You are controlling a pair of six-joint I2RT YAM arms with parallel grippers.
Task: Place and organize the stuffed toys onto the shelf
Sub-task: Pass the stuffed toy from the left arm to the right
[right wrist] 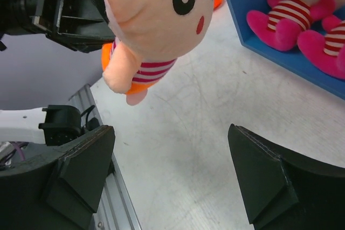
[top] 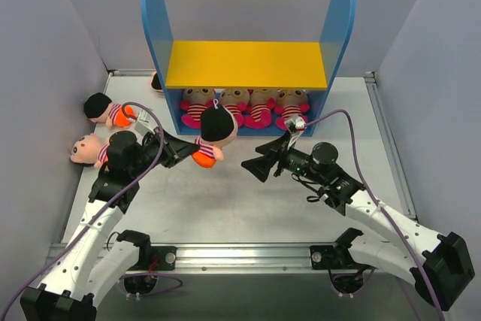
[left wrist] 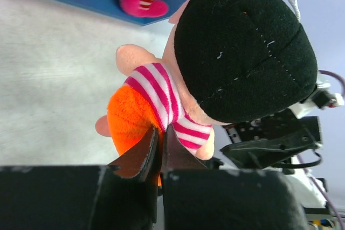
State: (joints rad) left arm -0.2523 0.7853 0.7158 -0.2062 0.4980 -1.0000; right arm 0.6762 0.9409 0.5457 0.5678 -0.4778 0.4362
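Top external view: the left pincer (top: 192,152) is clamped on the orange bottom of a peach-headed toy (top: 216,130), which it holds off the bench (top: 248,212) just in front of the shelf (top: 156,31). From this angle the toy's black hair is visible; its face cannot be seen.

Left wrist view: the fingers (left wrist: 144,152) are pressed nearly together with a pinch of orange fabric between them. The toy's head (left wrist: 245,52) blocks most of the scene beyond it.

Right wrist view: the right pincer (right wrist: 168,133) is spread wide with nothing between its fingers. It faces the held toy, whose head (right wrist: 161,4) is cut off at the top edge.

Four magenta-bodied toys (top: 248,107) sit in a row on the shelf's lower level. The yellow upper board (top: 246,64) covers the tops of their heads and has nothing on it.

Two more peach-headed toys (top: 101,108) (top: 86,149) lie on the bench left of the shelf. A further item (top: 155,80) behind the left side panel is mostly hidden and cannot be identified.
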